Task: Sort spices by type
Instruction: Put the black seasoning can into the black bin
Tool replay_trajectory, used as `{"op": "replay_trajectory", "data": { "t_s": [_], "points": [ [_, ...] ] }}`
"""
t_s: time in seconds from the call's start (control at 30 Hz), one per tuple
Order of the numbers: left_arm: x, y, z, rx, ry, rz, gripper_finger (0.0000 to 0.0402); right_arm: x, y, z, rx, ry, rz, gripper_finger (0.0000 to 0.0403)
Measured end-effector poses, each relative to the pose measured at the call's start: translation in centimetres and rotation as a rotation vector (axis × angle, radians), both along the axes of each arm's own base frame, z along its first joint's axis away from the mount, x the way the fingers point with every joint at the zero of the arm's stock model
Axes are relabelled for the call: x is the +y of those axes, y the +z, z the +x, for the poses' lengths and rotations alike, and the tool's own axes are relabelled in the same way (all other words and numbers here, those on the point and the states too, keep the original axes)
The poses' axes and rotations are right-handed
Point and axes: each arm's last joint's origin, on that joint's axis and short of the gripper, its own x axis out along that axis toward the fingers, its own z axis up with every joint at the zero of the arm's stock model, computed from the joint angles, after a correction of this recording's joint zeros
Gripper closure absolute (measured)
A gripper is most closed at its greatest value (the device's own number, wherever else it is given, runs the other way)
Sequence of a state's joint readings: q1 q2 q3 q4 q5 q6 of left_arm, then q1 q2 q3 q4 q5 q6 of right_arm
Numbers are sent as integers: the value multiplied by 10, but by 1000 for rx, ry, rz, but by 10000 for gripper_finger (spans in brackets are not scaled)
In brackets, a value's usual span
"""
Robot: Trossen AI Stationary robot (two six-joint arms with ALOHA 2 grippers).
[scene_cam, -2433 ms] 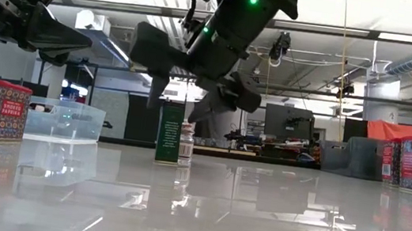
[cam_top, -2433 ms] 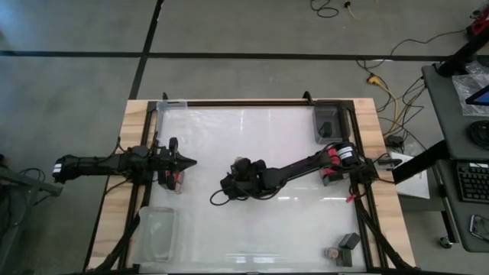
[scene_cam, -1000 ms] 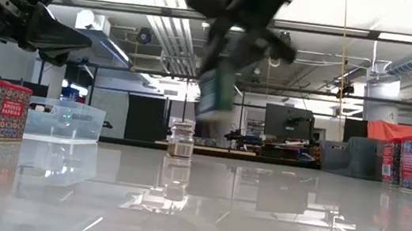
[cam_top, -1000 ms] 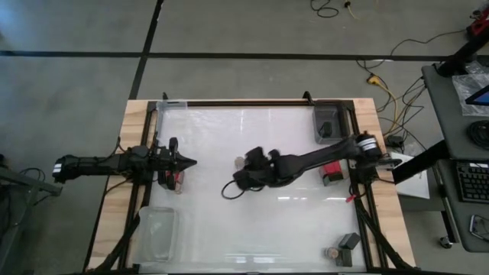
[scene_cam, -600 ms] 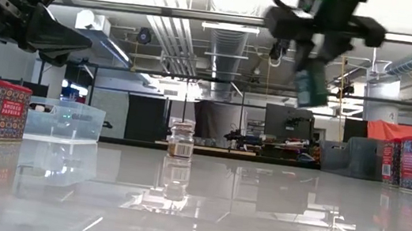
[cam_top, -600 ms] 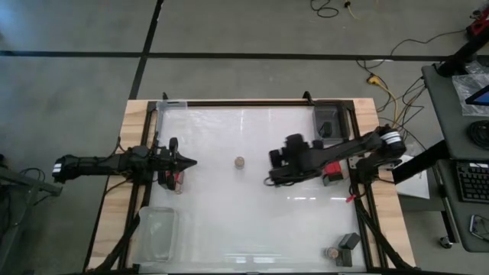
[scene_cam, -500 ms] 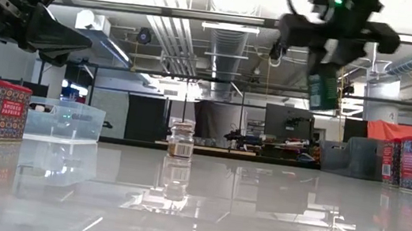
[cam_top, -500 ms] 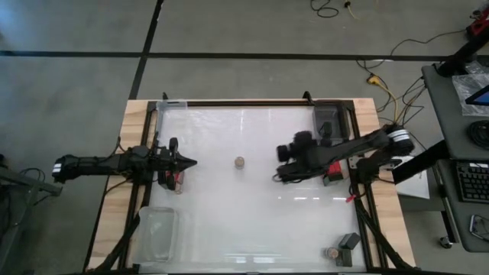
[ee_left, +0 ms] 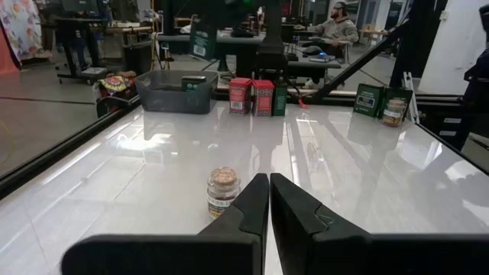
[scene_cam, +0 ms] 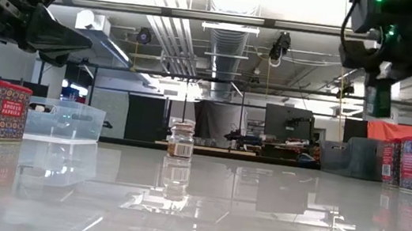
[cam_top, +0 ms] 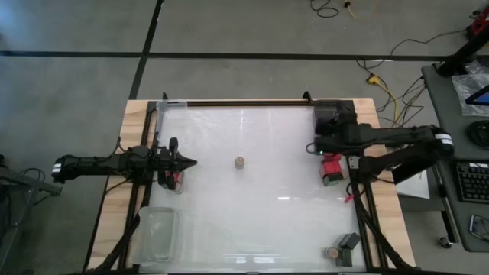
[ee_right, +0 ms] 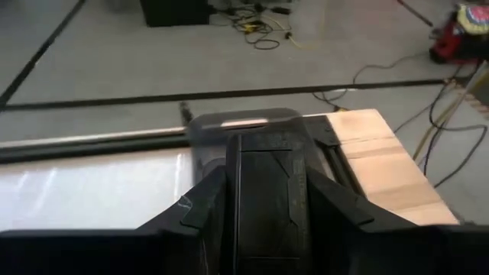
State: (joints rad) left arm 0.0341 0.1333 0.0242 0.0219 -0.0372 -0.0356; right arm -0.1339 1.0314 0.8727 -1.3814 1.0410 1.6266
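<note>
While my right hand (ee_right: 263,200) clamps a black boxy spice container (ee_right: 263,183) above the dark grey bin (cam_top: 328,116) at the worktop's (cam_top: 252,214) two o'clock corner, my left hand (ee_left: 268,200) waits at nine o'clock with its fingers pressed together, holding nothing. A round tan-topped glass jar (cam_top: 240,162) stands alone near the centre. Red square-topped tins (cam_top: 331,169) sit at three o'clock, just below the right hand. Another black box and jar (cam_top: 341,247) stand at five o'clock.
</note>
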Motion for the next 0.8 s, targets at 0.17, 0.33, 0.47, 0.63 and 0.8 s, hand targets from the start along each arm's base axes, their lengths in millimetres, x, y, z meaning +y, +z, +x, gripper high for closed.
{"op": "replay_trajectory", "data": {
  "t_s": [0.17, 0.33, 0.47, 0.63, 0.8],
  "points": [
    [0, 0, 0, 0, 0, 0, 401, -9, -4, -14, 21, -2, 5, 267],
    [0, 0, 0, 0, 0, 0, 401, -15, -7, -23, 21, -21, 38, 267],
    [0, 0, 0, 0, 0, 0, 401, -21, -7, -17, 35, 42, 75, 267],
    [0, 0, 0, 0, 0, 0, 401, -34, -5, -12, 33, 101, 122, 266],
    [0, 0, 0, 0, 0, 0, 401, -47, -5, -16, 65, 106, 171, 266]
  ]
}}
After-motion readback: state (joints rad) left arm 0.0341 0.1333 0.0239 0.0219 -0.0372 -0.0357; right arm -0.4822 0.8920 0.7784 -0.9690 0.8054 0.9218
